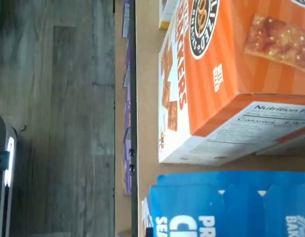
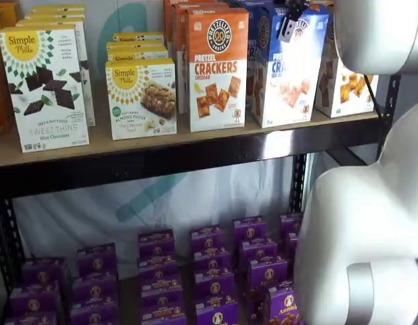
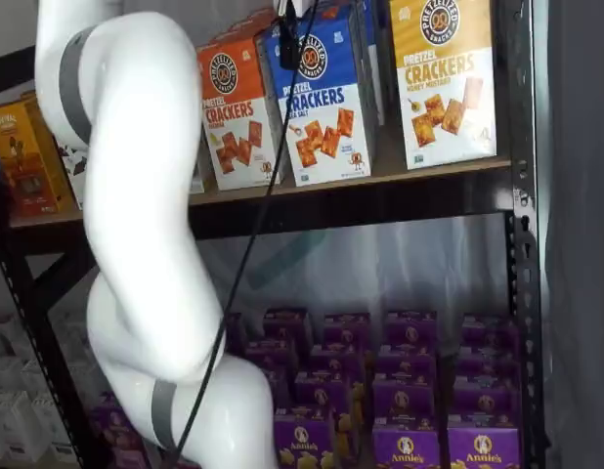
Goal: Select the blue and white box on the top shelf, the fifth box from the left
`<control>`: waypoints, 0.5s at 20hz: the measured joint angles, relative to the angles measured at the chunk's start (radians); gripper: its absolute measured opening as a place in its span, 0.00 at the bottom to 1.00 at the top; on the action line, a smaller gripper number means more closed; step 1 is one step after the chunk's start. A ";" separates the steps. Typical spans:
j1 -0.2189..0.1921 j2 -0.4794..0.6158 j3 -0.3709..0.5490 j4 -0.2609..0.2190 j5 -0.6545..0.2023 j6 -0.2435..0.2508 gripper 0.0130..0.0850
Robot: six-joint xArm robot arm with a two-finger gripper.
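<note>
One blue box (image 3: 322, 103) is tipped forward at the front edge of the top shelf (image 2: 195, 152), near its right end. A thin gap is left to the orange box (image 2: 218, 68). The gripper (image 2: 290, 20) is seen above its top edge; how far it is open cannot be told.

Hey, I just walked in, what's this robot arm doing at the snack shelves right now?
A white robot arm is reaching up to the top shelf, going for the blue and white box of pretzel crackers beside the orange cheddar carton. Its tool hangs right at that box's upper front edge; whether its fingers are open or closed cannot be told. The box is tipped forward, already partly pulled out.
</note>
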 joint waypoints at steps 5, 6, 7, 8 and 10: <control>0.003 0.009 -0.030 -0.010 0.050 0.006 0.61; 0.004 0.007 -0.033 -0.012 0.061 0.008 0.61; 0.005 0.005 -0.038 -0.015 0.076 0.010 0.61; 0.009 0.003 -0.044 -0.021 0.094 0.013 0.61; 0.016 -0.017 -0.033 -0.035 0.109 0.017 0.61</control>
